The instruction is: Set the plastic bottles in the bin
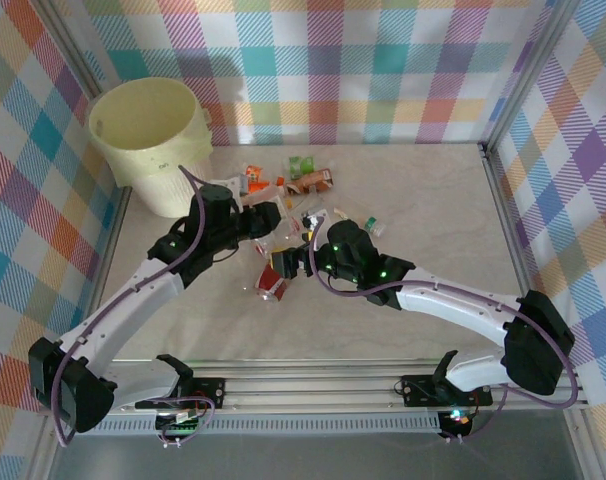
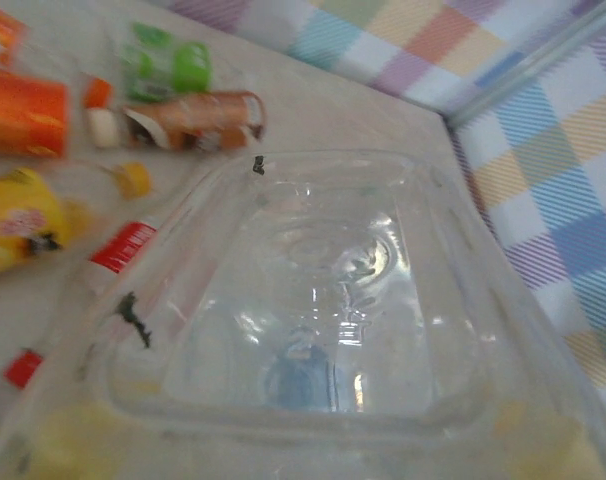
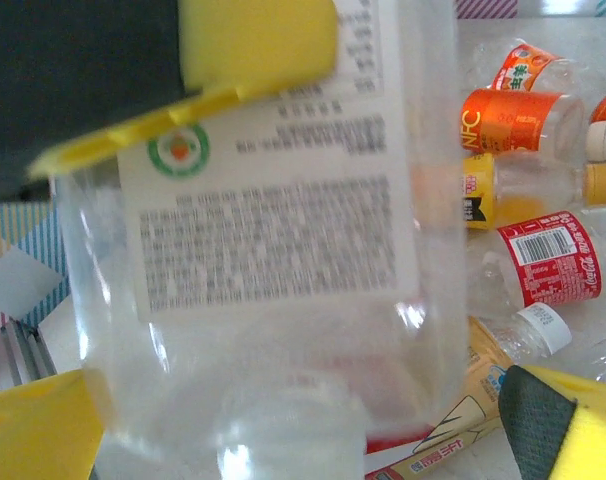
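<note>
A clear plastic bottle (image 1: 274,274) with a white printed label (image 3: 273,230) hangs over the middle of the table between both grippers. My left gripper (image 1: 268,238) is shut on it, its yellow pad (image 3: 258,40) pressed on the bottle's upper end. In the left wrist view the bottle's clear wall (image 2: 323,300) lies right at the jaws. My right gripper (image 3: 303,440) stands open, its fingers (image 3: 563,430) either side of the bottle. Several more bottles (image 1: 293,185) lie behind. The pale-yellow bin (image 1: 148,140) stands at the back left.
Loose bottles crowd the far side: an orange-labelled one (image 3: 508,120), a red-labelled one (image 3: 553,255), a brown one (image 2: 198,120) and a green one (image 2: 168,65). Checked walls and a metal corner post (image 1: 493,180) close the table in. A rail (image 1: 313,385) runs along the near edge.
</note>
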Motion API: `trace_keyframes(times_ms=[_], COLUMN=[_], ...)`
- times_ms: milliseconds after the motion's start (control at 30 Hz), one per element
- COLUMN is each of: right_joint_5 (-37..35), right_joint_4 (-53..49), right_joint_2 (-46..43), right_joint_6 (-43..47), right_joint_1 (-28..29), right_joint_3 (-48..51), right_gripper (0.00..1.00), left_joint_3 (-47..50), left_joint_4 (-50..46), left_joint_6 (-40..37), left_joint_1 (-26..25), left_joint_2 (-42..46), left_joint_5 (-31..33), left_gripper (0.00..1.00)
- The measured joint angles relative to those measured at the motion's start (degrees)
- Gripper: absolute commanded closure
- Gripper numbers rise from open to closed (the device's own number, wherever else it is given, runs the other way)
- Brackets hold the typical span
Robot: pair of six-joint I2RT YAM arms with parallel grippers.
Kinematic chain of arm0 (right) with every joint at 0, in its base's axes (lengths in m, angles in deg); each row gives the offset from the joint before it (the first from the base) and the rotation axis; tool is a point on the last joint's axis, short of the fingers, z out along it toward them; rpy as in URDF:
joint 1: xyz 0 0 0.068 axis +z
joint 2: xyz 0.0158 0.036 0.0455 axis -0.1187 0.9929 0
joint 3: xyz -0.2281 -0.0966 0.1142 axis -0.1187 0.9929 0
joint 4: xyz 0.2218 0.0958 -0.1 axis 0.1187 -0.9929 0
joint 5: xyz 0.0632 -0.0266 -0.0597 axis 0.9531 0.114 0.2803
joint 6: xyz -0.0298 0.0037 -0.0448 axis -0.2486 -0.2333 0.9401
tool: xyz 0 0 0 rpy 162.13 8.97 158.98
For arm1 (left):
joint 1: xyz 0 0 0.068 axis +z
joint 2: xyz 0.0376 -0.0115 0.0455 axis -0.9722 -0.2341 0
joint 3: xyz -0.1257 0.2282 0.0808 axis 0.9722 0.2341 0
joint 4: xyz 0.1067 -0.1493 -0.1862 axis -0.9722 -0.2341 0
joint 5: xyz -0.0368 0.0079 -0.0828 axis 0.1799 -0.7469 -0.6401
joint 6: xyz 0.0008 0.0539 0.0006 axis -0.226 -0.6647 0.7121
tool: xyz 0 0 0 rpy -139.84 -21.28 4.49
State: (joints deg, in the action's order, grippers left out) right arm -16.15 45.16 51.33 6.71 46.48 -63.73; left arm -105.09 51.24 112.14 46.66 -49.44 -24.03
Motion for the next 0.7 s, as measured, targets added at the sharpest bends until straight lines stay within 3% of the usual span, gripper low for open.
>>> trace_keyframes(times_ms=[333, 533, 700], right_joint_5=[-10.95, -17.22, -19.41], right_joint_4=[-2.69, -5.55, -7.17], right_joint_2=[-3.56, -5.11, -6.82], right_joint_6=[-0.17, -0.87, -2.6], right_joint_1=[0.09, 0.02, 0.02], right_joint_3=[1.6, 1.99, 3.04], right_gripper=[0.0, 0.0, 0.0], left_joint_3=[-18.16, -24.63, -26.82], left_joint_4=[-4.94, 0.98, 10.01], left_joint_6=[-12.28, -20.85, -24.15], left_joint_1=[4.66, 8.17, 16.06], left_joint_2=[-0.46, -3.39, -8.72], left_joint_5=[16.79, 25.2, 26.58], left_gripper=[0.48, 0.49, 0.49])
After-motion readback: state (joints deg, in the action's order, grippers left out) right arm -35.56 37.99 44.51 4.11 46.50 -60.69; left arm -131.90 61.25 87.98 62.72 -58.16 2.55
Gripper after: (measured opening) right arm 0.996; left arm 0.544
